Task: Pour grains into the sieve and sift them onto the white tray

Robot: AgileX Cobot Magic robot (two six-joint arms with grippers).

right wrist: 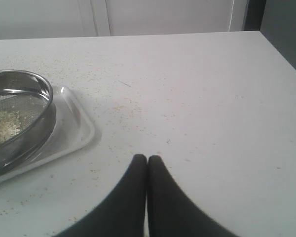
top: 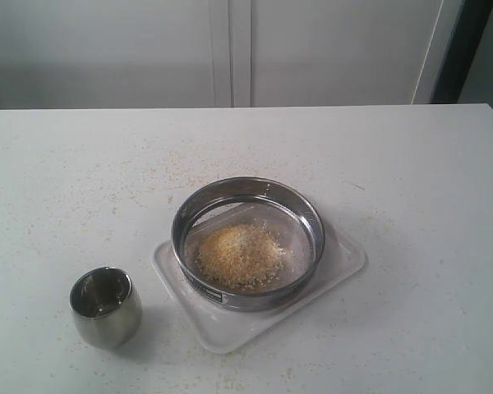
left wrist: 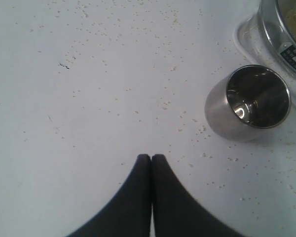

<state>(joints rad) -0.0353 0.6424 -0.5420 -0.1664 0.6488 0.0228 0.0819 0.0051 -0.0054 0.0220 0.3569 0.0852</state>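
Note:
The round steel sieve (top: 248, 243) rests on the white tray (top: 230, 328) near the table's front middle. A heap of yellow and pale grains (top: 240, 256) lies on its mesh. A small shiny steel cup (top: 105, 306) stands upright and looks empty, left of the tray. Neither arm shows in the exterior view. My left gripper (left wrist: 151, 157) is shut with nothing in it, above bare table, apart from the cup (left wrist: 247, 102). My right gripper (right wrist: 147, 158) is shut and holds nothing, off to the side of the tray (right wrist: 76, 123) and the sieve (right wrist: 17, 116).
Stray grains (top: 160, 176) are scattered over the white table around the tray. A white wall or cabinet front (top: 230, 49) runs behind the table's far edge. The table's right edge (right wrist: 281, 54) shows in the right wrist view.

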